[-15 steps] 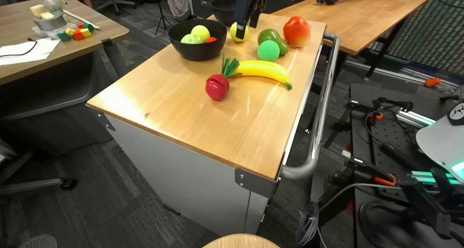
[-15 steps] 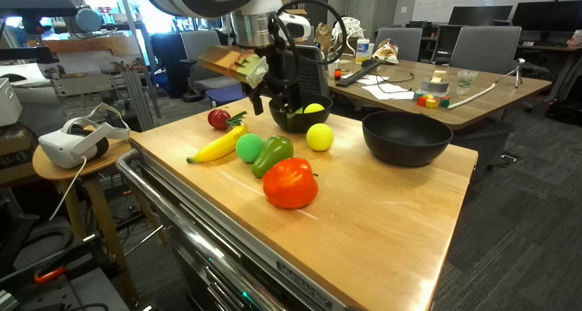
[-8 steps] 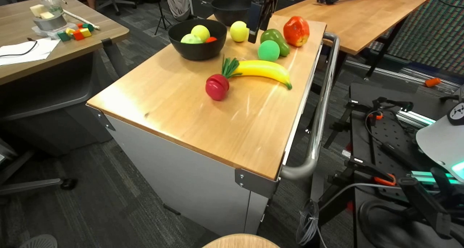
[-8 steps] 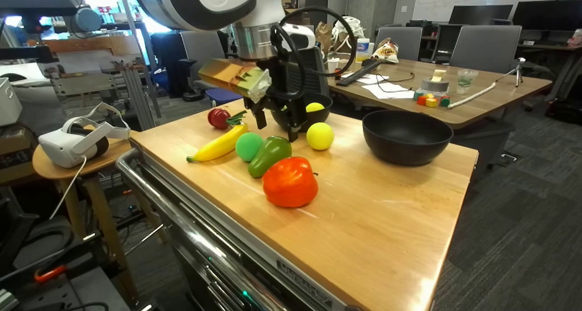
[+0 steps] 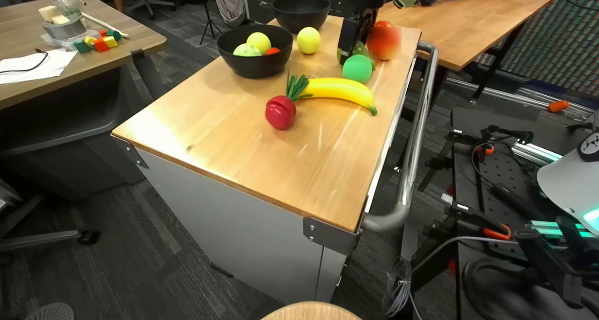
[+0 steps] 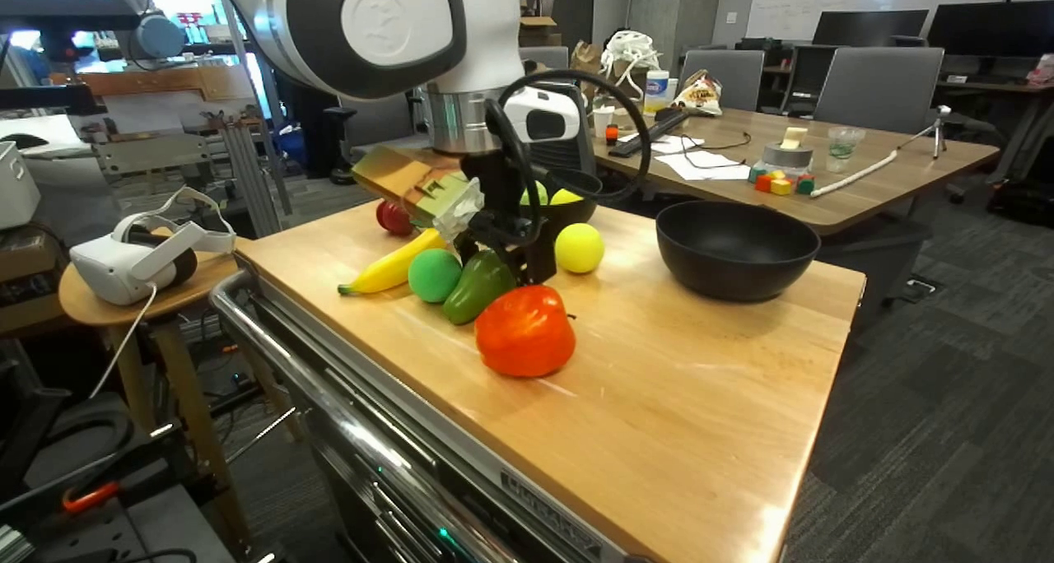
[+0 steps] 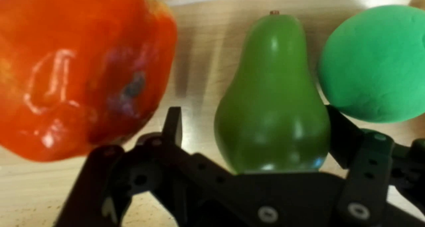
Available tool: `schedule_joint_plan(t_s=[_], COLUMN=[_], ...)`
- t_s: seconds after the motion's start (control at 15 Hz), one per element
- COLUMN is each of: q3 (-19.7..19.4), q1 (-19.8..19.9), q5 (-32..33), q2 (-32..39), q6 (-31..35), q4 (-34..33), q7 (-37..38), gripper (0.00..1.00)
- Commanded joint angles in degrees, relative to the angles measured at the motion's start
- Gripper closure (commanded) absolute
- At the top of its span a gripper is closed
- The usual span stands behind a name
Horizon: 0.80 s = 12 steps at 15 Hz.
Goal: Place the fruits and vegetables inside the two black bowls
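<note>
The glossy green toy pear lies on its side on the pale wooden tabletop, its fat end under the black two-fingered gripper, whose jaws stand spread with nothing gripped, one by each flank. The step in hand looks like taking this pear. To do it well, even out the gap first: the wrist view shows wood between pear and pad toward the shiny orange-red pepper, while the opposite finger sits right at the pear's skin, beside the matte green ball-shaped piece; whether it touches I cannot tell. Then settle the pads at the broadest part, close gently — a slick, tapering body may squirt out of a high grip — and lift straight up so neither neighbour gets rolled. The plain round black bowl, well apart from the pear, looks roomy enough. Smooth and deep green with bright highlights, the pear narrows to a slim neck and short brown stem
</note>
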State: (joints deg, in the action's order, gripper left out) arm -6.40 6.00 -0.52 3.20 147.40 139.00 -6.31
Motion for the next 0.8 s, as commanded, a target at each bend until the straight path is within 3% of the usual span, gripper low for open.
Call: schedule_joint_plan(t_s=[0.0,0.2,0.33,0.53,0.73], q3=[-0.5,-0.4,-0.3,-0.6,-0.8], q1=[0.6,0.7,0.6,0.5,0.9], q5=[1.0,0.4,0.3,4.8,10.8], q2=[-1.9,-1.9,-2.0,-4.5,-6.3], q6=[2.0,2.8,3.9,7.8,7.3], q4=[2.7,2.8,2.3,1.2,-4.9], q7=[1.6,1.6,1.8,2.6,2.7], gripper=[0.15,0.42,0.55,0.55,0.55])
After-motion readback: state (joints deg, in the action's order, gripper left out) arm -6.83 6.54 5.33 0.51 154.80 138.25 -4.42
